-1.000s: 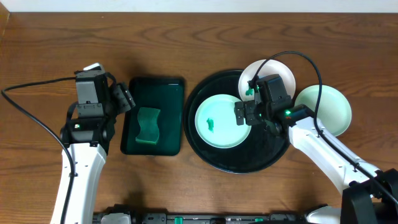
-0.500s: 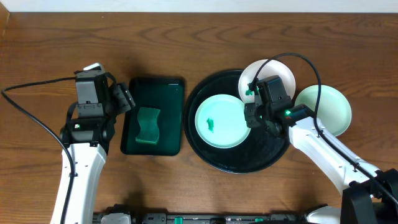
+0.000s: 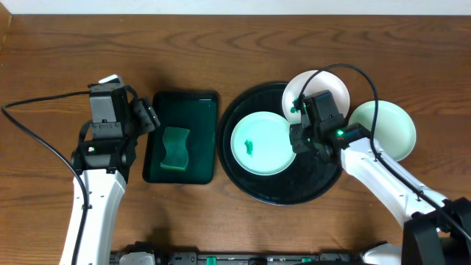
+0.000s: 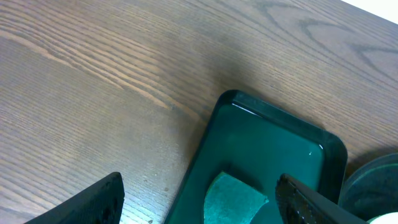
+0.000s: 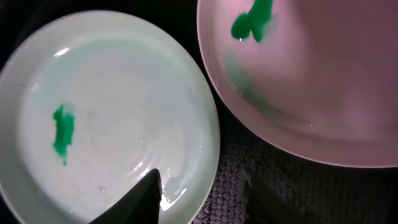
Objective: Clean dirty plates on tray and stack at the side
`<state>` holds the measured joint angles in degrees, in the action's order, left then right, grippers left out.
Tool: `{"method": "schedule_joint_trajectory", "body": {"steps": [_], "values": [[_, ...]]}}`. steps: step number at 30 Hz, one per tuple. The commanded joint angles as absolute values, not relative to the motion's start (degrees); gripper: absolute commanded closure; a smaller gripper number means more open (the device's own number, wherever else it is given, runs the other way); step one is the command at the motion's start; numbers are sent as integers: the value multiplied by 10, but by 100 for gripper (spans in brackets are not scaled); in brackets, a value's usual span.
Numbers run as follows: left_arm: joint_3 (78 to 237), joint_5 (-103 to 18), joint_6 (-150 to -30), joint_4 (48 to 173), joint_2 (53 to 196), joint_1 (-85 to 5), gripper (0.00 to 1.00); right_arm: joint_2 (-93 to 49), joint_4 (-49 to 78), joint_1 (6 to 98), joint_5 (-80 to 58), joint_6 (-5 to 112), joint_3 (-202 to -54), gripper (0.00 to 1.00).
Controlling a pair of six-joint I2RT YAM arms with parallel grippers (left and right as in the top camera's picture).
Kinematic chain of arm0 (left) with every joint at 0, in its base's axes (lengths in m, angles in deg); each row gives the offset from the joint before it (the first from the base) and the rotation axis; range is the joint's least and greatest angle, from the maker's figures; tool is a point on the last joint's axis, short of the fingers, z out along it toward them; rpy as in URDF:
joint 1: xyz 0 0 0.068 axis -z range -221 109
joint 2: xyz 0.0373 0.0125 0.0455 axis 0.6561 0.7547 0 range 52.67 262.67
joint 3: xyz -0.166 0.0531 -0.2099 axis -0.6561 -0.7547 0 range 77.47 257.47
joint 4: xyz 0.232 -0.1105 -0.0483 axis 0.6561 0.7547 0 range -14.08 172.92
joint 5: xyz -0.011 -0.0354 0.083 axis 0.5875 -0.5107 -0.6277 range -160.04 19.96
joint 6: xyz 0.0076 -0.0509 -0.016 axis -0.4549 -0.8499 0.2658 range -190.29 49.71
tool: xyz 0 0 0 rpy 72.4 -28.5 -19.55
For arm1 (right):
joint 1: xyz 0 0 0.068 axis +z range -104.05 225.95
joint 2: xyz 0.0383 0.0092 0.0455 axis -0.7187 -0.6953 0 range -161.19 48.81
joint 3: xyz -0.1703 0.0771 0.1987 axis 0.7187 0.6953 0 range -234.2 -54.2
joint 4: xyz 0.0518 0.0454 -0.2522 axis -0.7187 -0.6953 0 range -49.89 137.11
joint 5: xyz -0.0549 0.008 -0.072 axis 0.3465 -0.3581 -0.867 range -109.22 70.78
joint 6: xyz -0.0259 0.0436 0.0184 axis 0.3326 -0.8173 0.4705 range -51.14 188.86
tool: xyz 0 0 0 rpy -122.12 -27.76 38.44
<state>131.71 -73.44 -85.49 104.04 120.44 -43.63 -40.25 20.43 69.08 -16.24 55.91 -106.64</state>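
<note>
One mint plate point(image 3: 257, 156) on the black tray point(image 3: 280, 193), rim between the closing fingers of the right end effector point(image 3: 294, 138); left end effector point(image 4: 199, 190) apart

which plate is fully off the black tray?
The mint green plate at far right, on the table beside the tray. The other mint plate lies inside the tray; the white plate overlaps its rim.

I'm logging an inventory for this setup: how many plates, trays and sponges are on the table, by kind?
Plates: 3 – mint plate, white plate, second mint plate
Trays: 2 – black tray, green tray
Sponges: 1 – green sponge
Total: 6
</note>
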Motion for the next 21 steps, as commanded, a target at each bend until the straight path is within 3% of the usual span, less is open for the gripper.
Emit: {"method": "schedule_joint_trajectory", "body": {"steps": [1,21], "values": [[1327,-742,-860,1041,1207,-439,22,-427,209,684,-164,561,-1073,62],[1327,-742,-860,1041,1207,-439,22,-460,226,684,-188,561,-1073,63]]}}
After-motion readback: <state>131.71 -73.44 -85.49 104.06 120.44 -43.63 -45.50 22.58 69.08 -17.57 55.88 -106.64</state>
